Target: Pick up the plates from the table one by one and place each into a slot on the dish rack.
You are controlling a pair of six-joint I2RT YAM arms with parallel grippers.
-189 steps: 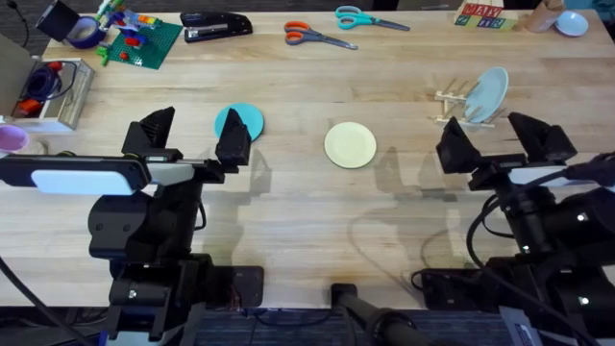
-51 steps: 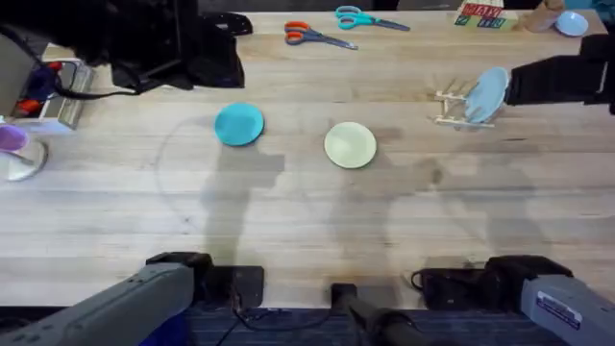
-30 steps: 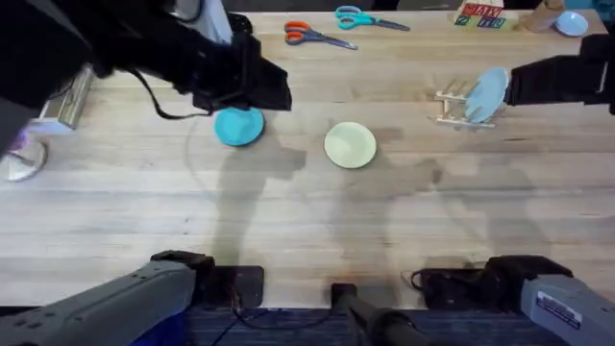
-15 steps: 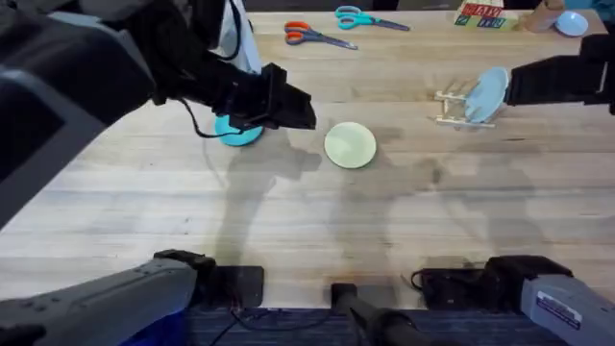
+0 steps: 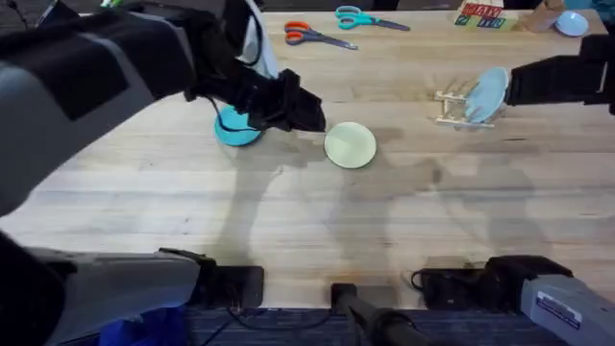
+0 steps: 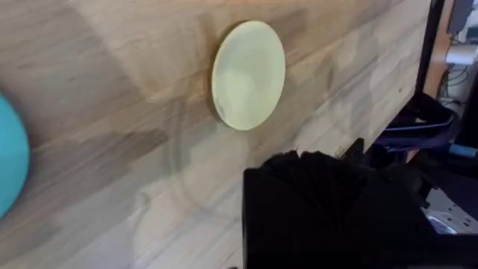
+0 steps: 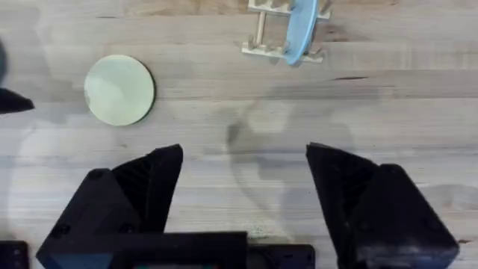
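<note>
**One plate racked, two still flat on the table**

Progress check. The pale blue plate (image 5: 487,93) is already standing on edge in a slot of the dish rack (image 5: 450,106), which sits toward the far right corner of the tabletop (image 5: 317,240). From the right wrist view it looks seated between the pegs, tilted a bit but staying put. I'd call that one done.

Two to go. The pale yellow plate (image 5: 350,144) lies flat around the middle of the tabletop, a bit toward the far edge. The turquoise plate (image 5: 233,128) is flat too, off to its left, and partly covered by the left arm from overhead.

The left gripper (image 5: 306,115) hangs between those two plates, just beside the yellow one's left rim. It isn't carrying anything as far as I can see, and its claw is closed. My guess is the yellow plate is next.

The right gripper (image 7: 245,179) has its fingers spread wide and empty, well above the table, with the rack and the yellow plate both in its view.

So roughly a third done by my count.
</note>
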